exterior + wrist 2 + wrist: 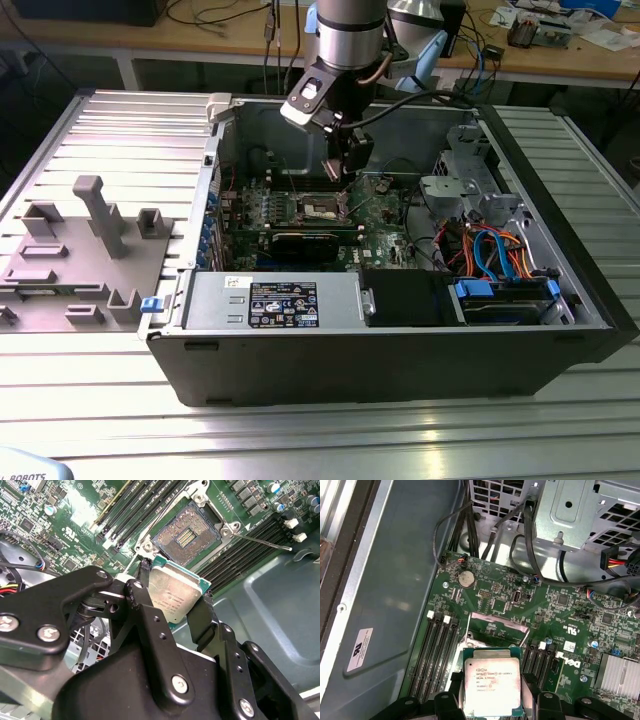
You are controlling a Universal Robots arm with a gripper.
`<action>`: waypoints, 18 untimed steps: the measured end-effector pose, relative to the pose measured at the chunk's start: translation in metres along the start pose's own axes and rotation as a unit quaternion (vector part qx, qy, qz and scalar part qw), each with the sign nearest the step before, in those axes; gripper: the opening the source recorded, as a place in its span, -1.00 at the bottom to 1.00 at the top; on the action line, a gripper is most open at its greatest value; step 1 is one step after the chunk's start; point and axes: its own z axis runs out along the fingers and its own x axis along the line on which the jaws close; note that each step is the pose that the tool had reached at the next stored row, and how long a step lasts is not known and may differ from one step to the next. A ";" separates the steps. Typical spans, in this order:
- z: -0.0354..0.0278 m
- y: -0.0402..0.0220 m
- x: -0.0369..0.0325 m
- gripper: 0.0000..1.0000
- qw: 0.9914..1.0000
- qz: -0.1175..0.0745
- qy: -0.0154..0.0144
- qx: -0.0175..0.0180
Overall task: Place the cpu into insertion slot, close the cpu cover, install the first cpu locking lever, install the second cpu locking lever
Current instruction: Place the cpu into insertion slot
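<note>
Step one in hand: cpu (176,597) held over the circuit board (75,510).
Jaws clamped on its edges; chip hangs near the open insertion slot (189,537), not yet seated. We judge seating calls for squaring it over the socket.

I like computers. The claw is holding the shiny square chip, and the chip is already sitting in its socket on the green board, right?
Not quite. The claw does hold the chip, but the chip is not in the socket yet. The second wrist view shows it held off the green board, with the socket empty.
</note>
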 end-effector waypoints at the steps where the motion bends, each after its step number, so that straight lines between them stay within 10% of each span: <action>1: 0.0001 0.0000 0.0000 0.08 1.000 0.002 0.000 0.000; 18: 0.0014 -0.0001 0.0000 0.08 1.000 0.016 -0.001 0.000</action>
